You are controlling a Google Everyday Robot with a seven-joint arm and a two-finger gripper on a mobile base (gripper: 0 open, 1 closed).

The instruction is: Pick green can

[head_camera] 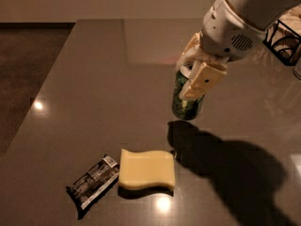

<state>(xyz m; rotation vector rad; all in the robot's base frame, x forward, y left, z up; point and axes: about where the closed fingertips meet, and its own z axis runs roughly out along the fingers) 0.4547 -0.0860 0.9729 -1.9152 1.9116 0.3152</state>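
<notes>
Gripper point(189, 81) closed on green can point(187, 108), one cream finger point(203, 79) across the can's front, the other behind near its rim. White arm point(235, 25) slants down to it from upper right, wrist angled down-left. Can hangs in the jaws, leaning slightly: dark green, pale markings, silver top half hidden; base looks just off the table point(94, 79). Below-left of gripper, yellow sponge point(146, 169); left of that, dark snack wrapper point(93, 179). Wire basket point(284, 36) off to gripper's right

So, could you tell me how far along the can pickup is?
Done: the gripper is shut on the green can. In hand: the can appears just off the table, its shadow falling below it. Left: raising it well clear; the sponge and snack bar lie apart.
</notes>
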